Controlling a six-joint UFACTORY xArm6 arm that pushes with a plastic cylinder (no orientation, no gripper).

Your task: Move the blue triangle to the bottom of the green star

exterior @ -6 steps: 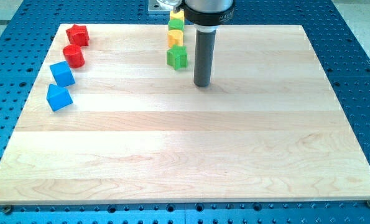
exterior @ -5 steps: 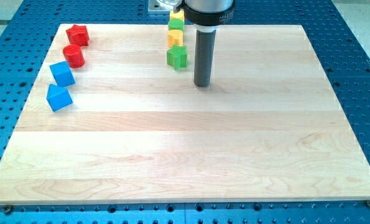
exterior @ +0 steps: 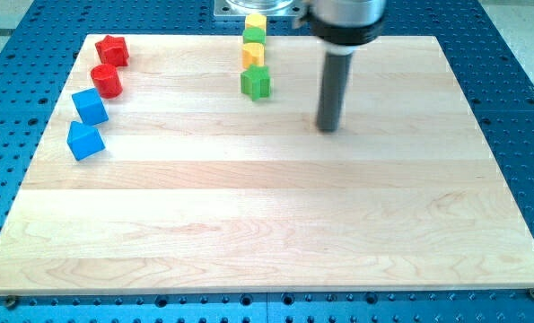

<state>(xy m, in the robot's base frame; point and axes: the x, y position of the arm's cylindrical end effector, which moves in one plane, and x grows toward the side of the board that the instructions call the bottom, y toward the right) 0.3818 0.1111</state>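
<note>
Two blue blocks (exterior: 88,124), two red (exterior: 109,65), two yellow, two green; no claw, only my tip (exterior: 328,128).

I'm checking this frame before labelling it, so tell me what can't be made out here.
- Yellow block at the view's top: partly cut off beyond the board's edge, shape unclear.
- Small green block and second yellow block: packed in a column, too small to tell shapes.
- My tip: blurred by motion; contact with the wooden board uncertain.

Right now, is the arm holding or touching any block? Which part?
Nothing is held. My tip rests on bare board, to the view's right of the green star and apart from it. The blue triangle sits untouched near the view's left edge.
</note>
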